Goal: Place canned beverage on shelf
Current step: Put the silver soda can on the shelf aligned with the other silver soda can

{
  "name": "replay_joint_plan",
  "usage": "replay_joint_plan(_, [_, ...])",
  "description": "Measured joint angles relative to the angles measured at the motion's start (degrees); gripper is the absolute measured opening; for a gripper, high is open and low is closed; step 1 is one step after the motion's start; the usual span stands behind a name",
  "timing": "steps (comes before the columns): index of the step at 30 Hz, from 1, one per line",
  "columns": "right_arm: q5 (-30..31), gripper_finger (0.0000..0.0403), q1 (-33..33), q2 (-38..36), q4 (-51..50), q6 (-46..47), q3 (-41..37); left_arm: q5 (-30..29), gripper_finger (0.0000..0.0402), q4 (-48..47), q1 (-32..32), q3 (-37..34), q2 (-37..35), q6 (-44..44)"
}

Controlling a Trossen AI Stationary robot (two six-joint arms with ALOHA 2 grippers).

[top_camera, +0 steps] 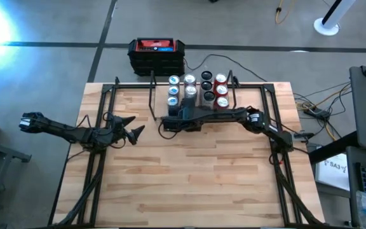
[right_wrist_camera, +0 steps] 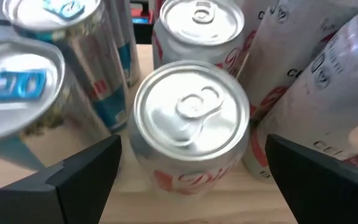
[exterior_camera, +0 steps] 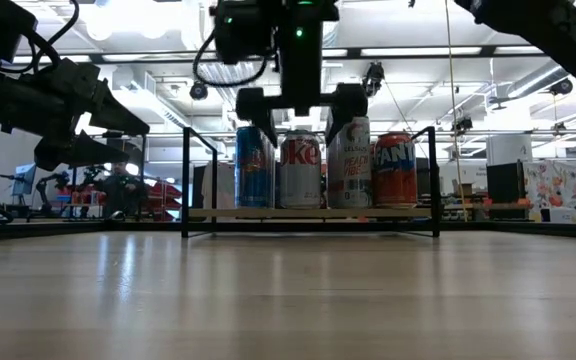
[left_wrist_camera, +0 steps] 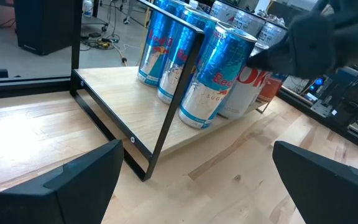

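Note:
Several beverage cans (top_camera: 196, 89) stand upright in rows on the shelf (top_camera: 159, 102), a light wood board with thin black posts at the table's far middle. In the front row a silver Diet Coke can (right_wrist_camera: 191, 124) stands between a blue can (exterior_camera: 253, 168) and a white can (exterior_camera: 348, 165). My right gripper (right_wrist_camera: 191, 180) hovers open just over this Coke can (exterior_camera: 300, 170), one finger to each side of its top, slanting down from the near side, touching nothing. My left gripper (top_camera: 137, 132) waits open over the table's left part, pointing at the shelf (left_wrist_camera: 117, 93).
A black box with a red top (top_camera: 156, 54) sits on the floor beyond the table's far edge. Black frame rails (top_camera: 100, 121) run along both table sides. Bare wood (top_camera: 189, 172) stretches from the shelf to the near edge.

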Motion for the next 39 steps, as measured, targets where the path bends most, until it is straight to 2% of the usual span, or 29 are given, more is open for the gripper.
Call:
replay_joint_plan(9, [5.96, 0.0382, 1.11, 2.64, 0.1, 3.13, -0.02, 0.02, 0.0398, 0.0, -0.01, 0.0, 0.0, 0.01])
replay_joint_plan(24, [7.12, 0.0377, 0.78, 5.05, 0.26, 4.94, -0.04, 0.02, 0.0398, 0.0, -0.01, 0.0, 0.0, 0.01])
replay_joint_plan(39, [7.12, 0.0296, -0.3, 5.05, -0.12, 4.97, -0.04, 0.01, 0.0398, 0.01, 0.0, 0.0, 0.0, 0.0])
